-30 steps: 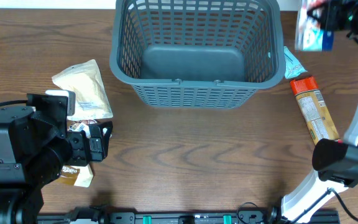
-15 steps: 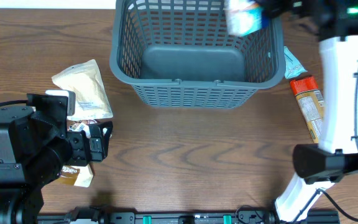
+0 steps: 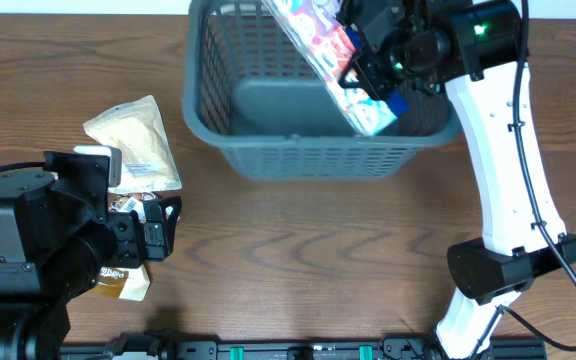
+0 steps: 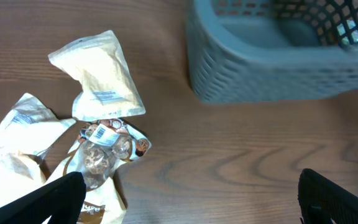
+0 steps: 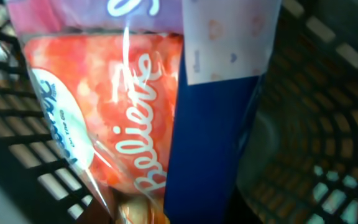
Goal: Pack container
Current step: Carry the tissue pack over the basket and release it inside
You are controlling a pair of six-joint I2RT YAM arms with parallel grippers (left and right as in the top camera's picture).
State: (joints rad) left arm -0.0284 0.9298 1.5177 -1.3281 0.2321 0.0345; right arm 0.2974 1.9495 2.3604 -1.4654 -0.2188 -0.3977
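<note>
Reaching in from the right side of the worktop, the right arm hangs over the grey basket, which sits at the far middle of the wooden top. Its pincer is clamped on a pack of tissues, a glossy bag with a red panel, white script, a dark blue stripe and a pale pink label. The pack hangs tilted, its blue end lowest and down among the lattice walls near the basket's right side. From the wrist camera the bag fills most of the view, with slatted walls behind it on both sides. I cannot tell whether it touches the floor of the basket.

The left arm is over the near left corner of the worktop. Its pincer stands wide apart with nothing between the 2 fingers, hovering above a small heap of packs. A cream pouch lies furthest out, its lower edge resting against a clear packet of brown nuts. A second pale pouch lies crumpled just beside that packet on its left. This heap is well apart from the basket, with bare wood between them
</note>
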